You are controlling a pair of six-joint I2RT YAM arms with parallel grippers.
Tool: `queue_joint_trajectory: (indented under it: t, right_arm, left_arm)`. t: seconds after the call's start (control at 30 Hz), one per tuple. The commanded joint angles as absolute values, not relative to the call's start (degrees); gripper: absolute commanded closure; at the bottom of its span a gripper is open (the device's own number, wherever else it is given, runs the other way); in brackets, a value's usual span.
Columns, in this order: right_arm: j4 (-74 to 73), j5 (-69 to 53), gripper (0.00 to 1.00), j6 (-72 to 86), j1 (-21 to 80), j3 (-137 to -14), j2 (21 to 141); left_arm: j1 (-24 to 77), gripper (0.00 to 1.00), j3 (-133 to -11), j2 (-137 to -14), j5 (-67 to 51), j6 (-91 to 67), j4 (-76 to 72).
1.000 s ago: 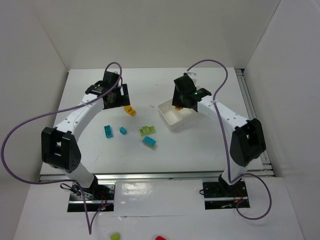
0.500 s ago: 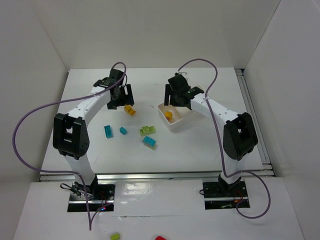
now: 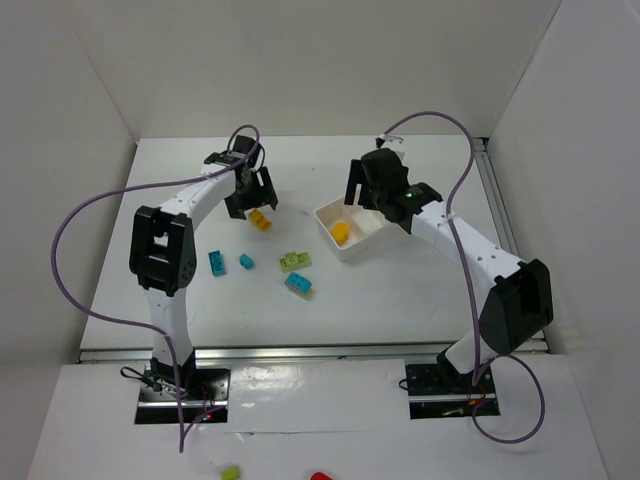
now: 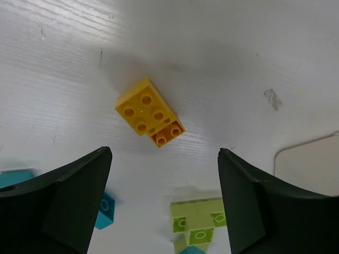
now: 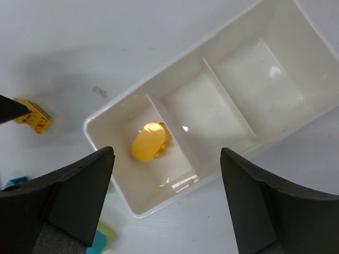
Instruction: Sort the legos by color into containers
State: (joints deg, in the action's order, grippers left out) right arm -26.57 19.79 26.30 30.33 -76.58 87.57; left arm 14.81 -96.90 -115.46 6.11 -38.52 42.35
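Observation:
The white three-compartment tray (image 3: pixel 360 243) sits right of centre. A rounded yellow piece (image 3: pixel 341 233) lies in its left end compartment, also in the right wrist view (image 5: pixel 148 141). My right gripper (image 3: pixel 365 195) hangs open and empty above the tray (image 5: pixel 206 116), jaws wide (image 5: pixel 164 206). An orange-yellow brick (image 3: pixel 260 220) lies on the table. My left gripper (image 3: pixel 250 200) is open and empty just above it (image 4: pixel 149 112), jaws wide (image 4: pixel 164 201). A lime green brick (image 3: pixel 295 260) and three cyan bricks (image 3: pixel 216 263) (image 3: pixel 246 261) (image 3: pixel 298 284) lie in front.
White walls enclose the table on the left, back and right. The lime brick (image 4: pixel 200 222) and a cyan brick (image 4: pixel 106 210) show low in the left wrist view, the tray corner (image 4: pixel 312 164) at its right. A lime piece (image 3: pixel 230 472) lies off the table, bottom.
The right gripper has let go of the yellow piece, which now lies in the tray's end compartment, and has drawn back. The left gripper has moved right, over the orange-yellow brick.

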Motion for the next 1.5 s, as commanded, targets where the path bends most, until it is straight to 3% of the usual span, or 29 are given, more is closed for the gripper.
queue_joint_trajectory:
  t: [0.0, 0.43, 0.63, 0.77, 0.87, 1.03, 1.07, 1.27, 1.47]
  right_arm:
    - [-26.3, 21.0, 0.11, 26.8, 29.6, -74.1, 86.9]
    - [-27.3, 20.9, 0.1, 26.8, 29.6, -72.0, 85.3]
    - [-27.3, 20.9, 0.1, 26.8, 29.6, -72.0, 86.0]
    - [-27.3, 20.9, 0.1, 26.8, 29.6, -72.0, 86.5]
    - [-27.9, 20.9, 0.1, 26.8, 29.6, -72.0, 86.5]
    - [-27.9, 20.9, 0.1, 26.8, 29.6, -72.0, 86.5]
    - [-27.9, 20.2, 0.1, 26.8, 29.6, -72.0, 86.5]
    - [-21.6, 10.6, 0.09, 25.0, 28.3, -70.1, 84.7]
    - [-8.0, -19.5, 0.09, 23.2, 24.9, -66.5, 81.8]
  left_arm:
    - [14.2, 0.09, -99.3, -117.2, 7.1, -46.8, 44.4]
    - [13.2, 0.29, -104.9, -124.5, 10.5, -52.6, 46.5]
    - [13.2, 0.46, -104.4, -124.5, 9.9, -52.0, 46.5]
    - [13.2, 0.67, -104.4, -124.5, 8.8, -50.3, 45.8]
    - [13.2, 0.68, -104.4, -124.0, 8.3, -48.9, 45.8]
    - [13.2, 0.92, -104.4, -122.4, 5.5, -45.5, 45.3]
    - [13.2, 1.0, -104.4, -122.4, 2.3, -44.2, 44.7]
    - [13.2, 1.0, -107.2, -120.2, -15.7, -30.9, 43.5]
    - [9.9, 1.0, -94.2, -108.8, -45.3, -25.4, 25.9]
